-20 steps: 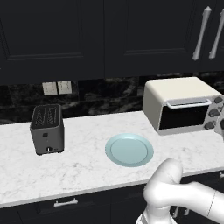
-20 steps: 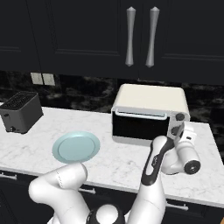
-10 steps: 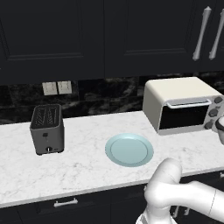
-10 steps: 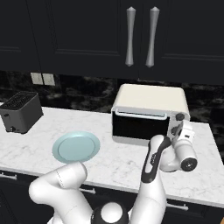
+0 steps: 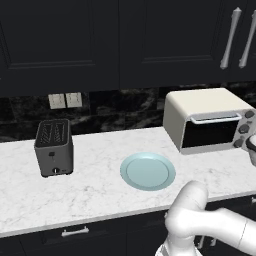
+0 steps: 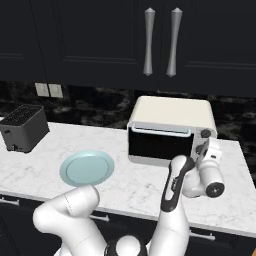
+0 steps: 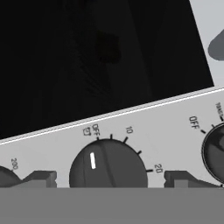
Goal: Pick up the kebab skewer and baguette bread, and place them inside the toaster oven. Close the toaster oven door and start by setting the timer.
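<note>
The cream-white toaster oven [image 5: 200,105] [image 6: 172,114] stands at the back right of the counter. Its dark glass door [image 5: 207,134] [image 6: 159,146] [image 7: 96,57] is up against the front, silver handle along the top. My gripper [image 7: 111,178] [image 6: 203,148] [image 5: 251,150] is open at the oven's right panel. Its fingertips [image 7: 41,178] stand either side of a dark knob [image 7: 108,168], with a gap on each side. The knob's white mark points near OFF. Neither the kebab skewer nor the baguette is in view. The light-blue plate [image 5: 148,171] [image 6: 87,167] is bare.
A small black two-slot toaster [image 5: 53,147] [image 6: 23,128] sits at the counter's left. Dark upper cabinets with silver handles [image 6: 159,41] hang above the oven. Further knobs [image 7: 216,151] flank the one between my fingers. The marble counter edge [image 5: 100,217] runs along the front.
My hand has edged slightly closer to the oven's knob panel. The oven, plate and toaster have not moved.
</note>
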